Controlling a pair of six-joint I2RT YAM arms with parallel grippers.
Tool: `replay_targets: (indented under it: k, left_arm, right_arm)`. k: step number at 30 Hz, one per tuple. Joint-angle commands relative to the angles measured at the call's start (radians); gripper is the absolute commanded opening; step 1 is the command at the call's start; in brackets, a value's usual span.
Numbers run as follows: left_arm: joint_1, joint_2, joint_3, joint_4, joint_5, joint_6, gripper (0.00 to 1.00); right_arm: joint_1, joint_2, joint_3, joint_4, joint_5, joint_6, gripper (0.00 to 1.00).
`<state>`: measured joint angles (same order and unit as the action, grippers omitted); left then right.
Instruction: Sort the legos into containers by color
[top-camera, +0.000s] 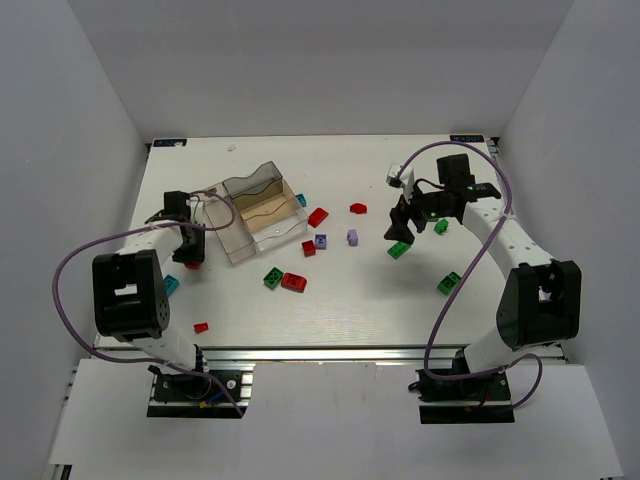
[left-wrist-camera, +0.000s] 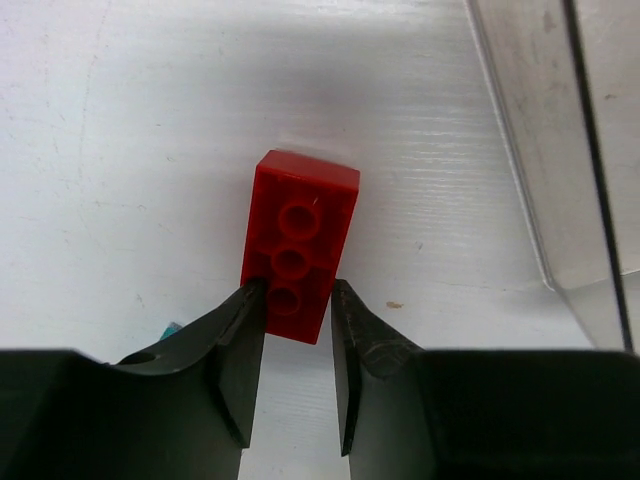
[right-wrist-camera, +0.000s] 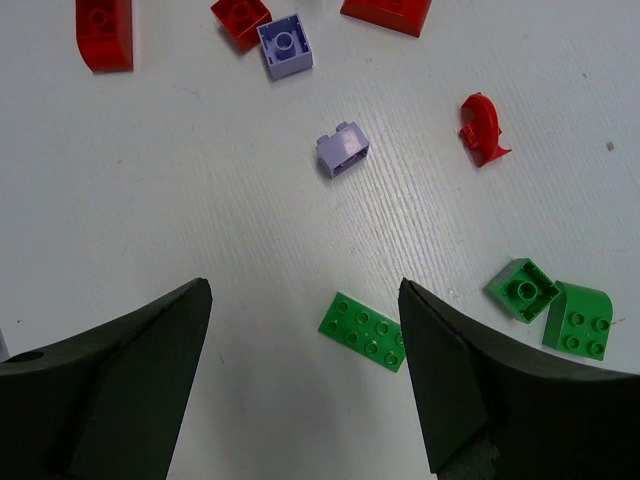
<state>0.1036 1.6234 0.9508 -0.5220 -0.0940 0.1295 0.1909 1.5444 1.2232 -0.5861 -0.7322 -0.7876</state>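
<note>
My left pincer (left-wrist-camera: 298, 300) grips the near end of the red brick (left-wrist-camera: 302, 225) on the table (left-wrist-camera: 120, 150); its long axis runs up-frame, away from me; the box (left-wrist-camera: 540, 140) lies at right; my right pincer (right-wrist-camera: 305, 300) gapes empty.

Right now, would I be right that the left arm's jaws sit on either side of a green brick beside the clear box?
Not quite: the brick is red, not green. The left wrist view shows it between the left arm's jaws, beside the clear box.
</note>
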Motion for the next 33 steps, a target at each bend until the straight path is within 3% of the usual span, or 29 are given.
replay_targets:
  k: [1, 11, 16, 24, 27, 28, 29, 33]
  left_arm:
    - [0.007, -0.085, 0.048, -0.001, 0.014, -0.039, 0.41]
    - [-0.015, -0.3, 0.112, 0.02, 0.141, -0.224, 0.4]
    - [-0.015, -0.218, 0.12, 0.077, 0.322, -0.359, 0.4]
    - [-0.024, -0.077, 0.175, 0.178, 0.412, -0.47, 0.43]
    - [-0.024, -0.028, 0.201, 0.168, 0.419, -0.47, 0.57]
    - [-0.024, -0.017, 0.218, 0.159, 0.418, -0.467, 0.73]
    - [-0.024, -0.008, 0.224, 0.149, 0.41, -0.467, 0.8]
    - [-0.024, 0.007, 0.236, 0.129, 0.401, -0.464, 0.86]
  right_arm:
    - [-0.002, -0.003, 0.036, -0.011, -0.01, -0.001, 0.8]
    - [0.001, -0.01, 0.016, -0.003, -0.024, 0.007, 0.8]
    - [0.002, -0.007, 0.016, 0.002, -0.03, 0.008, 0.8]
    - [0.001, -0.018, 0.012, 0.002, -0.024, 0.007, 0.8]
    - [0.004, -0.02, 0.009, 0.006, -0.024, 0.014, 0.8]
    - [0.004, -0.023, 0.007, 0.005, -0.024, 0.016, 0.8]
    - [0.002, -0.024, 0.004, 0.006, -0.026, 0.016, 0.8]
    - [0.008, -0.024, -0.001, 0.002, -0.029, 0.005, 0.8]
